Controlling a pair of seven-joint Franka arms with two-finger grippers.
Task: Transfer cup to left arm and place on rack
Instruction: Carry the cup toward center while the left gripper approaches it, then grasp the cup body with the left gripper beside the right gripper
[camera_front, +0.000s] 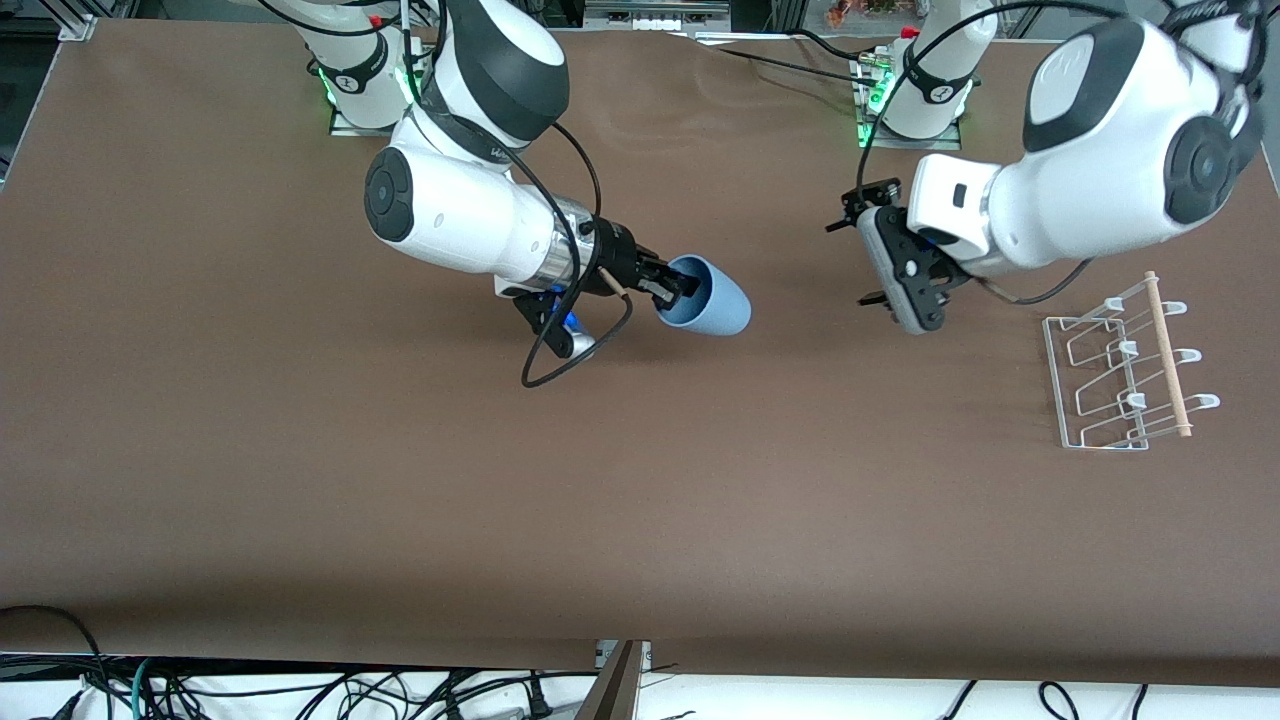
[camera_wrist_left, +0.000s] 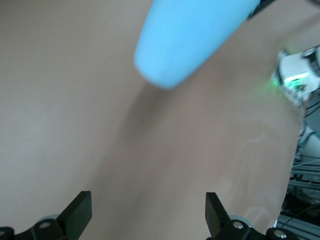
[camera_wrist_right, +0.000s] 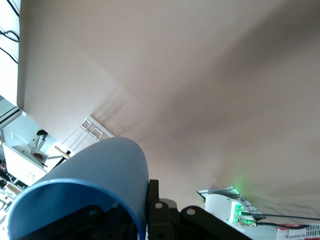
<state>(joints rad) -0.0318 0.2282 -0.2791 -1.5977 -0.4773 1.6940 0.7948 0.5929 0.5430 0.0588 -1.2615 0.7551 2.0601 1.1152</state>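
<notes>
Blue cup, front view: cup (camera_front: 708, 297) held sideways by right gripper (camera_front: 672, 286) over mid-table, one finger inside the rim, one outside; base aims at 3 o'clock, twd left gripper (camera_front: 878, 262). Prob. so the base end is free to grab.
Right jaws: clamped narrow on cup wall.
Left jaws: spread wide, empty, over table btwn cup & rack, well apart from cup; looks lined up to receive.
Rack, front view: rack (camera_front: 1105, 383) at 4 o'clock from left gripper, twd left arm's end of table, wooden dowel (camera_front: 1167, 354) across its loops; nothing on it.
Left wrist view: cup (camera_wrist_left: 190, 37) at 12 o'clock, tapered base pointing at cam; both fingertips (camera_wrist_left: 77, 212) wide at 6 o'clock, gap open w/ brown table (camera_wrist_left: 100, 125) showing through.
Right wrist view: cup rim (camera_wrist_right: 95, 192) fills 7 o'clock, right gripper's fingers (camera_wrist_right: 155, 210) pinching its wall; rack (camera_wrist_right: 90, 131) small at 9 o'clock.
Stage: handover not yet made; left needs to close in on cup's base end.
</notes>
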